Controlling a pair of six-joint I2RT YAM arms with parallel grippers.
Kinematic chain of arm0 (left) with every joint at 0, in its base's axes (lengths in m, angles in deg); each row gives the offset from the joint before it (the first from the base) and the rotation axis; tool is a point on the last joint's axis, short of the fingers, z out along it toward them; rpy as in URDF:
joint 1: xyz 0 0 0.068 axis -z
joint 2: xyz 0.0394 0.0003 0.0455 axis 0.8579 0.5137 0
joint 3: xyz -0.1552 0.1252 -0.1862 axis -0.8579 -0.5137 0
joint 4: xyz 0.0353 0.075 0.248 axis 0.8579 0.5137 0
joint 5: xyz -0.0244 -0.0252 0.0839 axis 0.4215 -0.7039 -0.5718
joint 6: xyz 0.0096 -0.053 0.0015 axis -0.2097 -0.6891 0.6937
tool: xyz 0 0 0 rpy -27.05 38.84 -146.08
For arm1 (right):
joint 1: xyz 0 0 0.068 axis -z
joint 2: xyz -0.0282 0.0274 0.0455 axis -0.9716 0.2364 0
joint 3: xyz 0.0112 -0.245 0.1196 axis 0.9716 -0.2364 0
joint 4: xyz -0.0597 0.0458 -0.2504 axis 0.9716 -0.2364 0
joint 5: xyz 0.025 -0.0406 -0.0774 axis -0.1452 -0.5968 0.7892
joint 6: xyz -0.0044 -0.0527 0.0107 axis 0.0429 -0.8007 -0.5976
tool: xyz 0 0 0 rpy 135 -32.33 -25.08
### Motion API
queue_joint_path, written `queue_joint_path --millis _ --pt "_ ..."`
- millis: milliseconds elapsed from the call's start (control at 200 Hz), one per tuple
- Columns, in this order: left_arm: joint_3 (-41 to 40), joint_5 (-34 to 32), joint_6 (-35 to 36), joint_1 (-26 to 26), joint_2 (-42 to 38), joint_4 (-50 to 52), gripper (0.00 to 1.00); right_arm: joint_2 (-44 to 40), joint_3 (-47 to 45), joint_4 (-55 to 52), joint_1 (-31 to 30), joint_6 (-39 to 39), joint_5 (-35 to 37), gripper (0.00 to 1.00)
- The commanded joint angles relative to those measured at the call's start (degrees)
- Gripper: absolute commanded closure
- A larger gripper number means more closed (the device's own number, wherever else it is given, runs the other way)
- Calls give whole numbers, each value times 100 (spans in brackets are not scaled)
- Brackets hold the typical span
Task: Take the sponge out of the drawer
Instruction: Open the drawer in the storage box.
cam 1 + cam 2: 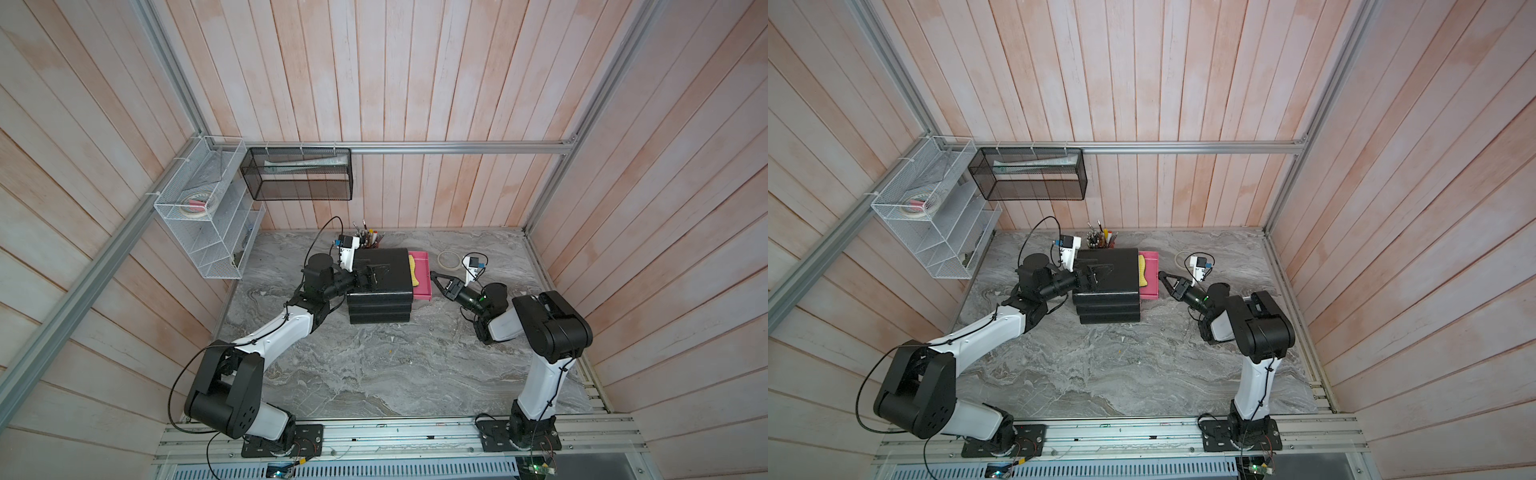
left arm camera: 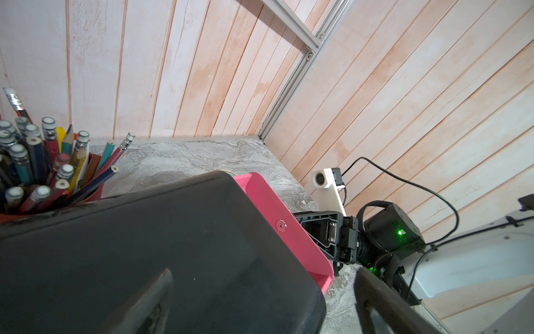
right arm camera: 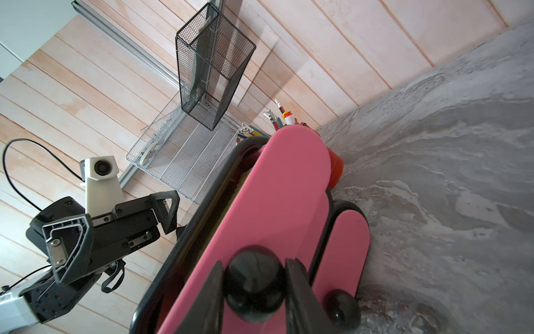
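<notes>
My right fingers [image 3: 209, 295] clamp the knob [image 3: 254, 284] of the drawer [image 3: 289, 179]; left fingers [image 3: 85, 248] spread over the cabinet [image 1: 386, 291]. I'd pull straight, baring the sponge [image 1: 412, 270] fully.

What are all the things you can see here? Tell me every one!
table: one, grey marble, under everything
drawer unit: one, black, mid-table
top drawer: one, pink, pulled out toward the right arm
sponge: one, yellow, in the top drawer
knob: one, black, top drawer's front
pencils: many, mixed colours, cup behind the drawer unit
tape roll: one, whitish, table, by the right wrist
wire basket: one, white, left wall
mesh basket: one, black, back wall
left gripper: one, black, open over the drawer unit
right gripper: one, black, shut on the knob
</notes>
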Motion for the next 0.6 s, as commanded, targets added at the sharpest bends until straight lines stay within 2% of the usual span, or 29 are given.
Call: queue_joint_path --millis 0,265,595 --pt "-25 -112 106 26 -44 214 0 -122 -252 -104 169 -85 -21 75" --pt "-34 -132 113 26 -56 232 1 -330 -426 -278 463 -263 -29 75" --pt "-104 -192 93 25 -62 146 1 -116 -42 -589 620 -379 -207 72"
